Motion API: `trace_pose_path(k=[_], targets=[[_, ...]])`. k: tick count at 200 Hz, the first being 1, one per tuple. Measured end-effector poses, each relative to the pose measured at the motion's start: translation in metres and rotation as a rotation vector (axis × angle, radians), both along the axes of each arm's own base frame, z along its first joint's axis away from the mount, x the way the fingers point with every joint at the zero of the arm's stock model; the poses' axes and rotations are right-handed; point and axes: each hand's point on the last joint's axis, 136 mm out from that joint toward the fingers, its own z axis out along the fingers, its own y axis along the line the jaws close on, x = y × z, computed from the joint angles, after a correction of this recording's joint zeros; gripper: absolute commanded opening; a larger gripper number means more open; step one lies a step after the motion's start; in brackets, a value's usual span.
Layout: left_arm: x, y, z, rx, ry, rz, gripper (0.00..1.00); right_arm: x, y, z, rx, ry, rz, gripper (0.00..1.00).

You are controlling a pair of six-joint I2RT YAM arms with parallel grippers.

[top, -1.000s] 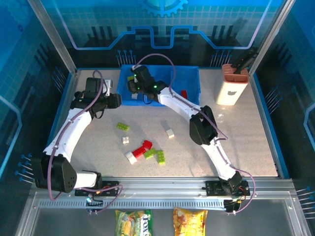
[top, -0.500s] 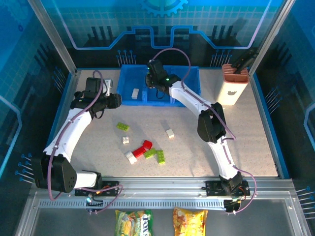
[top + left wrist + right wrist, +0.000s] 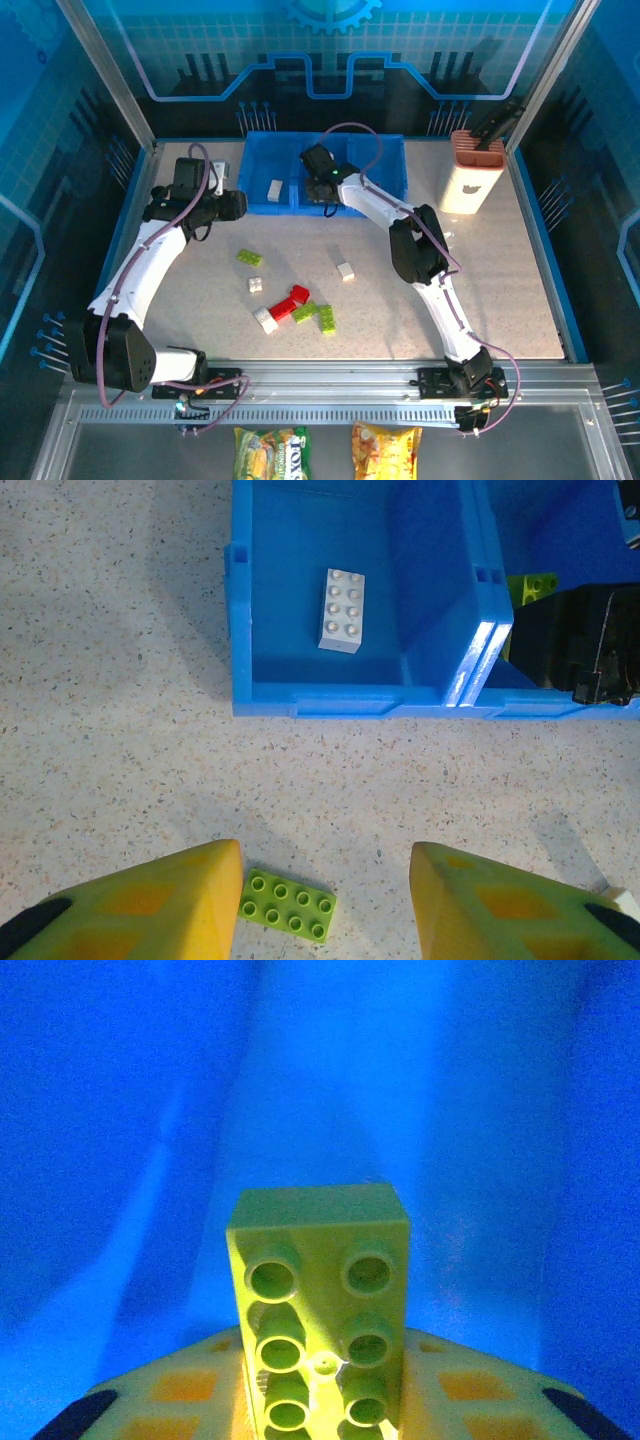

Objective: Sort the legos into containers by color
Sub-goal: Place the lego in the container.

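Top view: blue tray (image 3: 385,150) at upper centre, three compartments side by side. The right gripper (image 3: 322,186) is low over the middle compartment (image 3: 318,150), and its load is hidden under the wrist. The right wrist view supplies it: a lime green brick (image 3: 320,1260) standing on end, studs toward the lens, blue compartment floor behind.

The left wrist view shows the left compartment (image 3: 300,540) up close, with one white brick (image 3: 341,611) flat on its floor. At the right edge of the frame a lime green corner sits against the black gripper body (image 3: 585,640).

Surface: pale speckled tabletop (image 3: 500,280). Loose bricks (image 3: 300,300) lie at centre: red, lime green and white, some touching. A white-and-terracotta holder (image 3: 472,175) stands at upper right. Blue-lit panel walls and metal frame posts surround the table. Two snack packets (image 3: 325,452) lie below the base rail.

Fingers: the right gripper (image 3: 320,1360) is clamped on the lime green brick, a yellow pad (image 3: 170,1400) against each long side. The left gripper (image 3: 325,900) is spread and holds nothing, hanging above the tabletop just short of the tray's near wall. A flat green plate brick (image 3: 288,904) lies on the tabletop beside its left finger (image 3: 150,905), at the bottom of the frame. In the top view the left gripper (image 3: 232,205) sits just left of the tray.
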Motion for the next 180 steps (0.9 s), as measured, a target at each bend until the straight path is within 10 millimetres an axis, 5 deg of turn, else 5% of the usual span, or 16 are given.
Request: trace_pose_path(k=[101, 180], targets=[[0.000, 0.000, 0.000, 0.000, 0.000, 0.000, 0.49, -0.006, -0.009, -0.004, -0.014, 0.022, -0.006, 0.44], [0.000, -0.001, -0.018, 0.002, 0.061, -0.003, 0.49, -0.028, -0.012, 0.068, 0.057, -0.033, 0.051, 0.44]])
